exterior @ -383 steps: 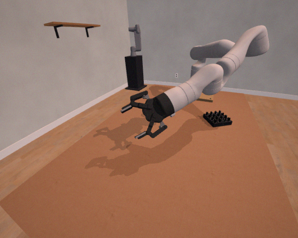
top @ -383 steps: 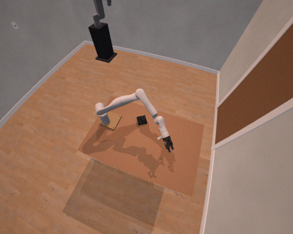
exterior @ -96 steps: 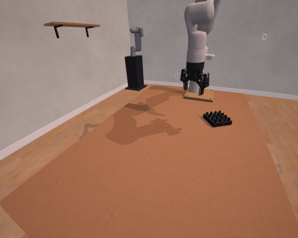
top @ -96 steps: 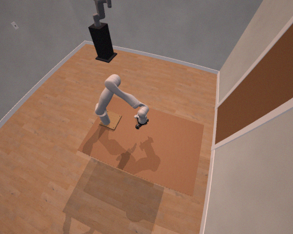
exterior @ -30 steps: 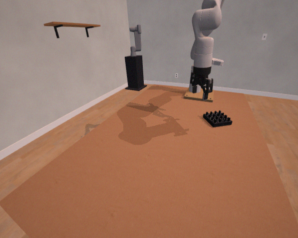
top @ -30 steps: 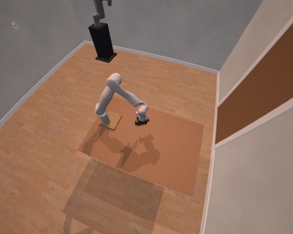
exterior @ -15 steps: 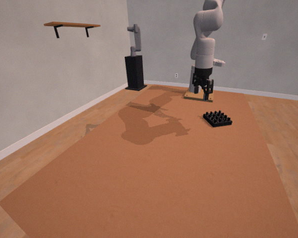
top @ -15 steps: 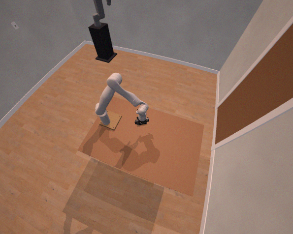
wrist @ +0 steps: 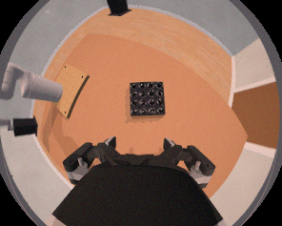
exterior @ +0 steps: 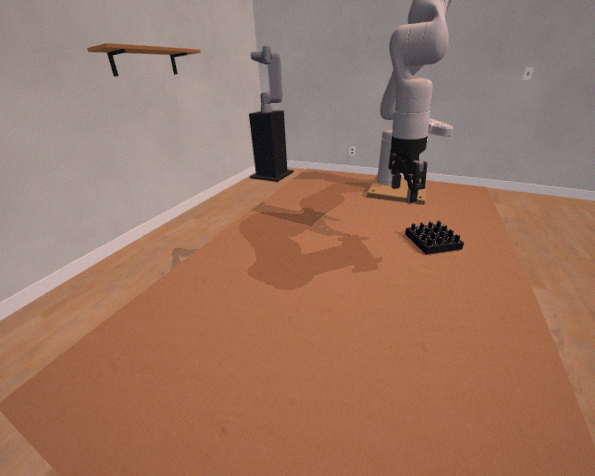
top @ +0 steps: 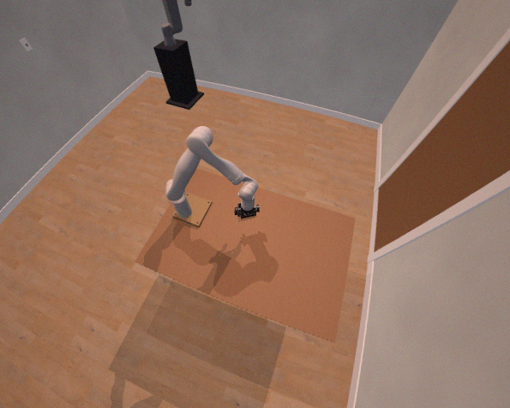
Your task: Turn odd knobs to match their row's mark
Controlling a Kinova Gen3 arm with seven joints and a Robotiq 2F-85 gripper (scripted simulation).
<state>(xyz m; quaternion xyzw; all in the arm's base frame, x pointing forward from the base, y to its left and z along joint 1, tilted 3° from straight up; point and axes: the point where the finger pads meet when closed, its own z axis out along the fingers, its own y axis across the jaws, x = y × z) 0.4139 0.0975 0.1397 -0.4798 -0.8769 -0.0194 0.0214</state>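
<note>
Nearest the onlooker, the tabletop [exterior: 297,368]; farther on, the knob box [exterior: 434,238] stands on it, knob marks too small to read. Above and behind it hangs the gripper [exterior: 409,176], jaws wide and empty, pointed downward, presumably to survey the knobs. Beyond stands the arm's base plate [exterior: 374,192].

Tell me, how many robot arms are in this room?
2. The white arm stands on a wooden base plate on the table, its open gripper hanging above the knob box. A grey arm stands on a black pedestal by the wall.
</note>
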